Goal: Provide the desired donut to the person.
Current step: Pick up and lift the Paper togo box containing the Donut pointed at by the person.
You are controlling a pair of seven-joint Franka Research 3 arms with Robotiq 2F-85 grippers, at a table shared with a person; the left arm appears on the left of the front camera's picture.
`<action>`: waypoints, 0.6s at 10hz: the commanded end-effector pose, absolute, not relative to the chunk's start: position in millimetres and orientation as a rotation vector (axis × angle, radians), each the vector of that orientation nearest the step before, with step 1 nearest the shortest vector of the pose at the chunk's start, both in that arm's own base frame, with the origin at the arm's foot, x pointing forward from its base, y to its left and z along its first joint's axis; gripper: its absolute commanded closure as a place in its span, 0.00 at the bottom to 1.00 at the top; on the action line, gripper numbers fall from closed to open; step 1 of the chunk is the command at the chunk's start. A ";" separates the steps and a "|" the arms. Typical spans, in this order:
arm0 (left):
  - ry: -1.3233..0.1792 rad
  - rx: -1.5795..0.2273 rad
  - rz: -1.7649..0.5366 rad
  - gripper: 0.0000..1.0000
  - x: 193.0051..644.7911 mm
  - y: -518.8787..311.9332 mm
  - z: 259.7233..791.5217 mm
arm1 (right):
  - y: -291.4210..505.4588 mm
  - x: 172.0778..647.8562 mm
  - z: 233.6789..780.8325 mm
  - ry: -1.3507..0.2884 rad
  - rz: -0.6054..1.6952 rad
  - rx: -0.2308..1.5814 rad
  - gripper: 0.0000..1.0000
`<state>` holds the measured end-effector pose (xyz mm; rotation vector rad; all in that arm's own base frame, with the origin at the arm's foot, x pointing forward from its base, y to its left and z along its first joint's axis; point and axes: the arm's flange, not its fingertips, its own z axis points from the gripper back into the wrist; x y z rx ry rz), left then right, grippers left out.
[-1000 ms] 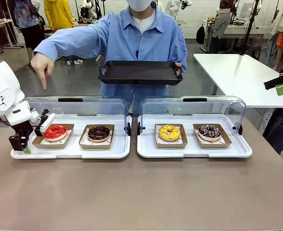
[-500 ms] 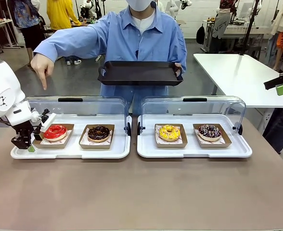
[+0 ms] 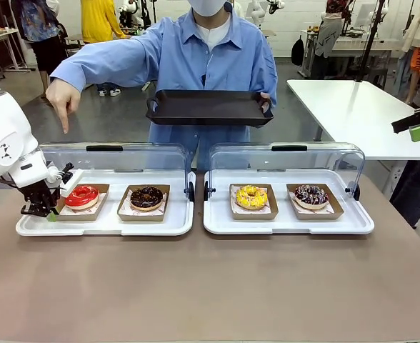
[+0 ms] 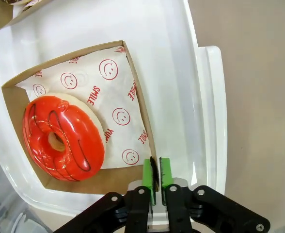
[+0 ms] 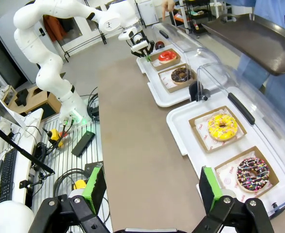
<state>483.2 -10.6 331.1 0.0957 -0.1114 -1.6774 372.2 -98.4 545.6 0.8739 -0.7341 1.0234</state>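
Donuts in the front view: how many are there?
4. Red-glazed donut and chocolate donut in the left tray; yellow donut and dark sprinkled donut in the right tray. Nothing seems to hide more.

Brown tabletop [image 3: 210,286] — white side table [image 3: 353,114]

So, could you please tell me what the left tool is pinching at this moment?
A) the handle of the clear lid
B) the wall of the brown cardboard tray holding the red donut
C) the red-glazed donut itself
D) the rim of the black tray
B: in the left wrist view the left tool is closed on the side wall of the cardboard tray, beside the red donut and not touching it.
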 end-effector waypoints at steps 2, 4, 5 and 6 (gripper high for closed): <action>-0.127 0.072 -1.675 1.00 485.6 -9.1 330.1 | -97.8 372.8 545.7 -0.742 1.028 0.883 0.00; -0.122 0.055 -1.680 1.00 485.6 -7.4 335.6 | -97.8 372.8 545.7 -0.742 1.028 0.883 0.00; -0.134 0.053 -1.689 1.00 481.0 -7.0 342.3 | -97.8 372.8 545.7 -0.742 1.028 0.883 0.00; -0.125 0.053 -1.696 1.00 475.5 -8.3 352.4 | -97.8 372.8 545.7 -0.742 1.028 0.883 0.00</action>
